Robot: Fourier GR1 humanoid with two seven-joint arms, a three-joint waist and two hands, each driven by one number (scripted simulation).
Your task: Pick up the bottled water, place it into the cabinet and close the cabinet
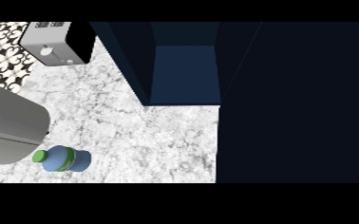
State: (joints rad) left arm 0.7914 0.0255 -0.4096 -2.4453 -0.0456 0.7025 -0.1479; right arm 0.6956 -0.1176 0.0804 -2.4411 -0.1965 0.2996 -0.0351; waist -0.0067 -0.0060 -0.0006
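Bottle [63,159] on counter [140,133], beside grey rounded object

Marbled stone counter [140,133], matt cabinet [186,71]

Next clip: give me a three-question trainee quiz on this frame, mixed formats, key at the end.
1. True or false: the bottled water is inside the cabinet.
2. The bottle's cap is: A red, B green, C white.
3. Fill in: the toaster sits at the counter's far ____ corner.

Key: 1 false, it is on the marble counter, near the grey rounded object; 2 B; 3 left.
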